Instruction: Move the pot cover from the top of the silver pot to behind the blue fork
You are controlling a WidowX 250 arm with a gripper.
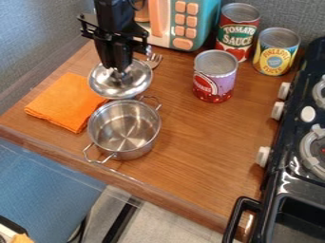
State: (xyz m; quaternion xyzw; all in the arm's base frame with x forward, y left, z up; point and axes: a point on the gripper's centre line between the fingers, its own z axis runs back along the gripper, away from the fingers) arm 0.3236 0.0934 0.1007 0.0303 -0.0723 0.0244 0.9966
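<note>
- The fingers (119, 65) of the black arm (114, 12) point down at the upper left of the view, drawn close together on the knob of the pot cover.
- The pot cover (134, 80) hangs from that grip, its shiny metal dome facing up. In the view it sits just beyond the pot's far rim; how high it is above the tabletop I cannot tell.
- Nearer the camera, the silver pot (127, 153) stands upright and uncovered, with one wire handle toward the front edge and the other toward the back.
- The tines of a fork (154, 59) show just past the cover's far right edge; the rest of it is hidden.
- An orange cloth (63, 102) lies flat to the left of the pot and cover.
- Well to the right of the cover stands a red and purple can (215, 78), with a red and green can (238, 28) and a yellow can (276, 53) behind it.
- A teal toy microwave (200, 23) with orange buttons stands at the back, left of the cans.
- All of these are on or over the brown wooden tabletop (209, 147).
- Along the right side is a black stove (289, 137) with white knobs.
</note>
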